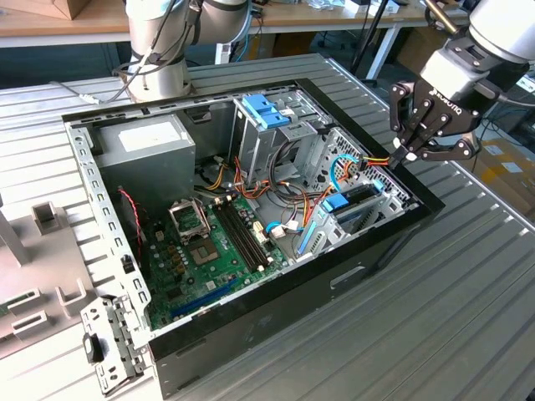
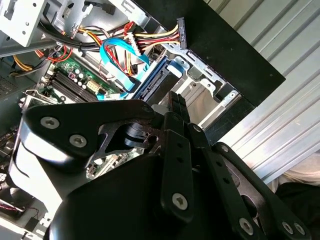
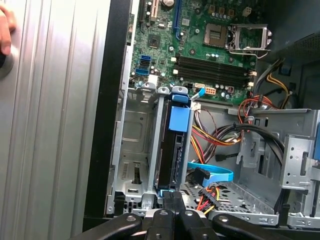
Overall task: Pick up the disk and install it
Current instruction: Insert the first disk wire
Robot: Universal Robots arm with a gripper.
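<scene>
A ribbed metal workbench is carrying an open computer case, with wooden desks and cluttered shelves showing behind it and a grey bracket lying beside the case's near corner. The gripper is hovering at the case's edge on the exterior view's right, just beside the drive bay. The disk is standing on edge in that bay just ahead of the fingertips, its dark body sitting in a light blue carrier frame with a blue tab on the end farther from the gripper. In the first wrist view the fingertips are lying pressed together right at the disk's near end, seemingly closed on nothing, though whether they are actually touching the carrier is hard to tell from this angle. Judging by its look, the disk is stiff, fairly dense for its size and sensitive to knocks, while the plastic carrier is lighter and a little springy, so the long flat faces or the carrier rails seem the safest places to take hold. Loose coloured cables are crowding in just beside the gripper, and the motherboard is lying well beyond the bay.
</scene>
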